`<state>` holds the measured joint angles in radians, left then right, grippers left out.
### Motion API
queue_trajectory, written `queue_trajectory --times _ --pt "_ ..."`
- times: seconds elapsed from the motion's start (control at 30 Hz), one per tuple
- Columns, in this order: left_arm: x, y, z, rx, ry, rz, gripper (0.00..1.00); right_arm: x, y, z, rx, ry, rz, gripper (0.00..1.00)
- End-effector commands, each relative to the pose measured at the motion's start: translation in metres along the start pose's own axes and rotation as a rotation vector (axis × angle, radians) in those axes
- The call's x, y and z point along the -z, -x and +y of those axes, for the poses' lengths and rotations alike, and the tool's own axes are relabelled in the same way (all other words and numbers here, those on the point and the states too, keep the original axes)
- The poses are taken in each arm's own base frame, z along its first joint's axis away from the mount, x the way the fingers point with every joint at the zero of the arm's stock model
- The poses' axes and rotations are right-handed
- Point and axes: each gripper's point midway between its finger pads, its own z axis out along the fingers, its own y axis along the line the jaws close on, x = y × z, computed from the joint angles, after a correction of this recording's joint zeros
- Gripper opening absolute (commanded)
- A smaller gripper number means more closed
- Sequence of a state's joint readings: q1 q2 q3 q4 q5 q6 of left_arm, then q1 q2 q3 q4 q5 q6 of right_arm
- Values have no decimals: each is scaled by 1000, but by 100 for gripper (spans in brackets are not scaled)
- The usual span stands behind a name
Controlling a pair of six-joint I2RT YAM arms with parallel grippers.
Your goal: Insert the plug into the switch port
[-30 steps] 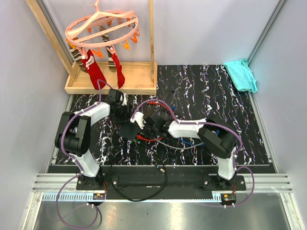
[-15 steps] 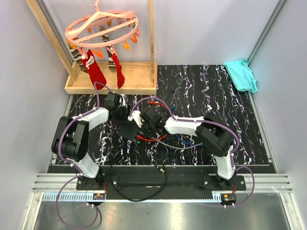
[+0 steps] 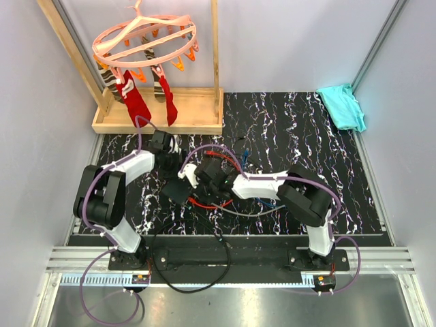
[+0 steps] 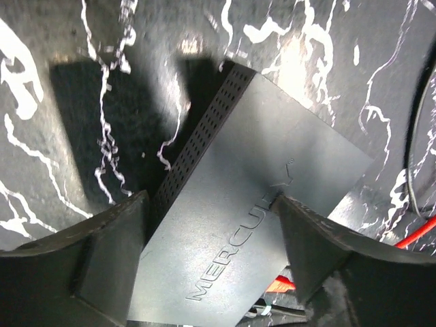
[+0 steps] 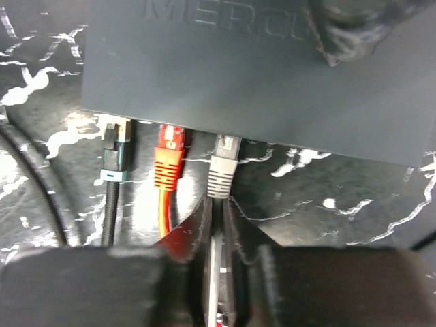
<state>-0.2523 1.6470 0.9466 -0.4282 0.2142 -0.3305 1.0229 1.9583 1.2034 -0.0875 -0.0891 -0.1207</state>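
Right pincer [image 5: 216, 208] stands directly behind the grey plug [image 5: 221, 163], which sits in the switch port [image 5: 227, 141] on the thin edge of the black box [image 5: 238, 75]; the plug is just beyond the fingertips and in line with them. This pincer is almost closed and grasps the grey cable [image 5: 214, 255] right behind the plug. In the neighbour ports are a red plug [image 5: 168, 160] and a dark plug [image 5: 116, 153] with a teal band. Left pincer [image 4: 211, 204] is spread wide over the same box on the marbled surface [image 4: 136, 41]. One of its fingers [image 4: 102, 259] is just beside the perforated side, the other lies over the top face, so it is released, not clamped. On the top face the raised letters read "MERCURY".
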Motion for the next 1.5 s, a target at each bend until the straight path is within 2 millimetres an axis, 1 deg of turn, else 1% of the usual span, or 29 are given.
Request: queue_trajectory --times 0.0,0.03,0.07,0.1,0.13,0.17,0.2,0.27,0.33,0.37,0.43,0.47,0.5,0.53,0.57,0.63,0.67,0.73,0.77,0.83,0.87,0.93,0.97,1.1,1.23,1.33,1.37,1.4,1.47 --pt "16 -32 14 19 64 85 84 27 56 6 9 -45 -184 30" --pt "19 -29 17 13 77 70 86 33 51 0 -1 -68 -158 34" --pt "23 -26 23 11 111 54 88 45 56 -8 -12 -104 -169 37" --pt "29 -20 23 0 119 25 93 52 52 -14 -26 -124 -147 39" --pt "33 -15 26 -1 133 7 94 59 51 -22 -45 -146 -142 45" --pt "37 -12 29 -7 154 -12 96 74 58 -32 -61 -185 -166 47" --pt "44 -7 28 -17 156 -46 99 82 54 -39 -79 -211 -148 50" --pt "58 3 28 -34 167 -106 99 107 58 -70 -157 -301 -172 55" --pt "67 5 27 -47 167 -138 99 123 48 -92 -246 -368 -157 57" --pt "77 8 22 -57 147 -182 99 137 39 -118 -304 -448 -147 58" --pt "89 11 18 -71 125 -236 99 146 22 -144 -410 -514 -133 58" --pt "104 16 10 -87 91 -301 99 154 10 -166 -477 -557 -123 58" --pt "108 13 9 -94 82 -319 99 156 2 -173 -514 -566 -108 57" --pt "115 13 8 -104 74 -345 99 157 0 -178 -561 -568 -114 56" --pt "127 12 5 -117 56 -399 99 156 -9 -189 -605 -583 -100 52" --pt "137 11 5 -129 51 -448 99 154 -10 -198 -664 -593 -108 50" --pt "145 7 6 -134 48 -488 99 146 -15 -201 -684 -595 -87 49" --pt "150 5 8 -137 47 -530 99 142 -12 -211 -734 -611 -96 47" --pt "151 3 9 -138 45 -560 99 132 -19 -214 -750 -612 -72 47" --pt "155 3 7 -141 33 -582 99 124 -15 -219 -784 -610 -78 46" --pt "158 5 6 -142 29 -592 99 113 -22 -221 -798 -608 -51 46" --pt "157 7 6 -146 31 -594 99 104 -22 -226 -831 -608 -51 45" --pt "157 8 6 -147 32 -589 99 94 -30 -227 -843 -612 -25 45" --pt "153 7 4 -149 22 -565 99 80 -37 -237 -902 -632 -16 45" --pt "152 6 1 -152 8 -560 99 65 -46 -240 -913 -634 10 43" --pt "151 5 0 -152 1 -555 99 62 -50 -238 -919 -632 20 29" --pt "151 5 0 -153 0 -553 99 65 -49 -239 -917 -633 14 18" --pt "151 5 0 -151 0 -553 99 67 -51 -236 -910 -631 20 13" --pt "151 5 0 -152 -3 -552 99 81 -47 -232 -890 -622 12 4"
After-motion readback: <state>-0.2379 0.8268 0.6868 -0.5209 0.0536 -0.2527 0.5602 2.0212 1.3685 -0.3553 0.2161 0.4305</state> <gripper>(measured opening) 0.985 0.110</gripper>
